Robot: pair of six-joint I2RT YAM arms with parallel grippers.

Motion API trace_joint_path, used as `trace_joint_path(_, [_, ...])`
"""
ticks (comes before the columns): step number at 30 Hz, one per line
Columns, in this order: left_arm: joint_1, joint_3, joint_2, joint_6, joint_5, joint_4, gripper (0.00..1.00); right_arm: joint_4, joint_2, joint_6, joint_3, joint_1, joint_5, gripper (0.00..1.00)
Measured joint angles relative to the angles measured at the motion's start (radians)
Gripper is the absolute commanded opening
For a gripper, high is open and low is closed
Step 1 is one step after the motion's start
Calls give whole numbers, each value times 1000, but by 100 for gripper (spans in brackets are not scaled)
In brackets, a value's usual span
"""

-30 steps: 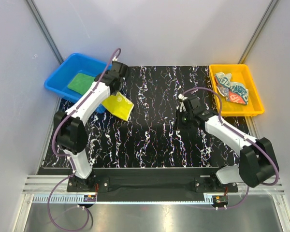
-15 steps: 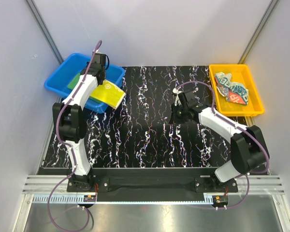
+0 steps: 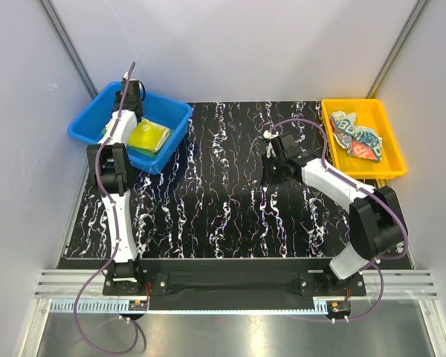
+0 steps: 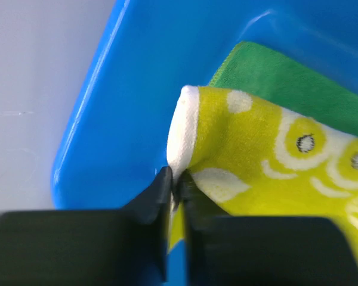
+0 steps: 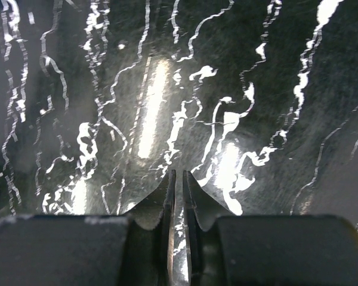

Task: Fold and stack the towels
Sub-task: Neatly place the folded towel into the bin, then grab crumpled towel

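Since a second ago, the left arm has swung away from the table edge and over to 10 o'clock, and the yellow towel [image 3: 150, 136] it carries has gone with it, from hanging over the black table [image 3: 223, 201] to being inside the blue bin [image 3: 89, 123]. The right arm has slid a little toward 11 o'clock too. Nearest to the arm bases is the black table with white squiggly lines on it. A bit past the middle of the table, toward 1 o'clock, is the right gripper [image 5: 179, 179]. Its two fingers are pinched almost together with nothing between them, and they point down at the shiny table top. They do not touch it. Farther back, at 10 o'clock, sits the blue bin. The left gripper [image 4: 174, 179] is over it, and its fingers are opening at the white edge of the yellow towel. The yellow towel lies partly on top of the green towel [image 4: 286, 83], which is flat on the bin floor and sticks out past it at 1 o'clock in the wrist view. At 2 o'clock on the far right is the yellow bin [image 3: 386, 167], with the striped towel [image 3: 357, 134] bunched up inside it.
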Motion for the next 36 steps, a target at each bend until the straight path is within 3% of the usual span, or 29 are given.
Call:
trace_joint_path(3, [35, 26, 55, 4, 2, 28, 65, -5, 18, -3, 13, 0, 23, 16])
trace_joint_path(9, [19, 29, 58, -40, -10, 32, 83, -26, 34, 0, 32, 0, 52, 26])
trace_joint_path(10, [2, 26, 47, -50, -13, 23, 96, -29, 34, 4, 35, 0, 55, 30])
trace_joint_path(11, [-17, 21, 32, -55, -13, 14, 99, -33, 33, 10, 39, 0, 60, 36])
trace_joint_path(12, [-43, 8, 6, -67, -13, 7, 99, -39, 30, 18, 43, 0, 69, 52])
trace_joint_path(17, [-252, -142, -246, -147, 29, -16, 99, -84, -11, 69, 97, -3, 125, 80])
trace_joint_path(20, [-375, -240, -423, -229, 167, -19, 99, -128, -48, 93, 174, -16, 159, 99])
trace_joint_path(25, [-410, -315, -636, -409, 461, -57, 99, -179, -89, 111, 304, -100, 256, 100])
trace_joint_path(29, [-376, -591, -836, -550, 696, 9, 99, -195, -95, 113, 353, -222, 344, 100])
trace_joint_path(33, [-451, -768, -933, -635, 808, 13, 99, -202, -88, 109, 365, -340, 418, 99])
trace_joint_path(36, [-511, -838, -954, -673, 901, 21, 99, -201, -27, 108, 417, -439, 415, 91])
